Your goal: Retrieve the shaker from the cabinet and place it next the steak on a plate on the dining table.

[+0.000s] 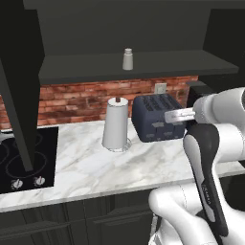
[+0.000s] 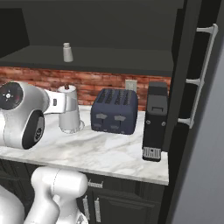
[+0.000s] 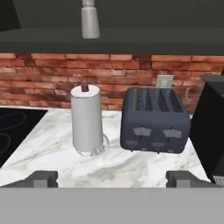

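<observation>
Brick wall and a marbled counter (image 1: 91,167) are filling the background, and you are facing the open cabinet (image 1: 139,67) above them. Your gripper (image 3: 111,179) is standing wide, with nothing between its tips, which are showing at 6 o'clock in the hand view. The shaker (image 1: 128,59) is waiting on the dark shelf, alone, at about 12 o'clock in the left base view and at 11 o'clock in the hand view, well above the paper roll (image 1: 115,124) and the toaster (image 1: 158,117).

I judge that you are now in the reaching step. You are needing to lift the hand up to the shelf level and turn it a little toward 11 o'clock, so the shaker is coming to the middle between the fingers. Come in level, over the shelf edge, and close around its body, not the cap.

The shaker is looking small, pale grey-white, narrowing toward a slightly darker cap, and it is standing upright. It is probably light and easy to tip, so approach slowly.
</observation>
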